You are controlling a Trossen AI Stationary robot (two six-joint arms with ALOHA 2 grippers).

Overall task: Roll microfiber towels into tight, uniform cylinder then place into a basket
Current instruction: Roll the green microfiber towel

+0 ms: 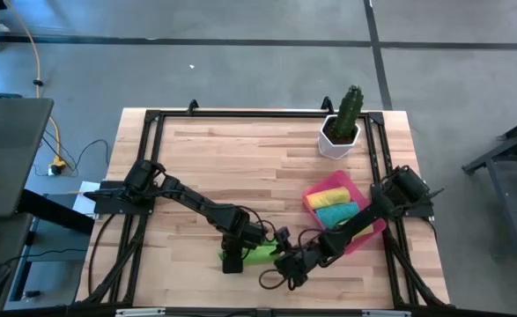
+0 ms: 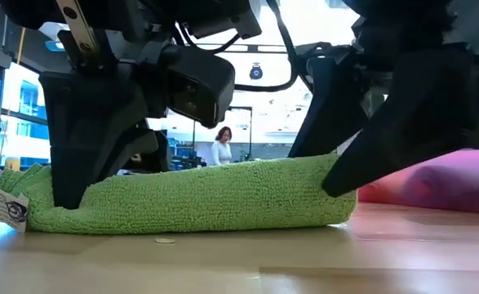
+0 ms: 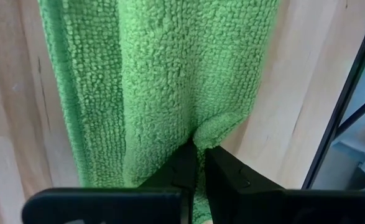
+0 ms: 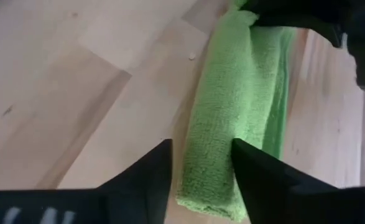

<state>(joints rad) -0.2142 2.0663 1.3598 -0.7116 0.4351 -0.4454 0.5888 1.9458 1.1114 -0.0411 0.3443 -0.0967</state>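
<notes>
- High view: the green towel (image 1: 256, 254) lies rolled near the table's front edge, beside the basket (image 1: 364, 239).
- Left gripper (image 3: 198, 165) pinches one end, fingers almost closed.
- Right gripper (image 4: 201, 163) straddles the other end, fingers apart; it should squeeze evenly so the roll stays tight.

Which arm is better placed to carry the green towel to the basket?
Likely the right. Its gripper is open around the rolled green towel, and its arm reaches past the basket. The left gripper pinches the far end.
</notes>
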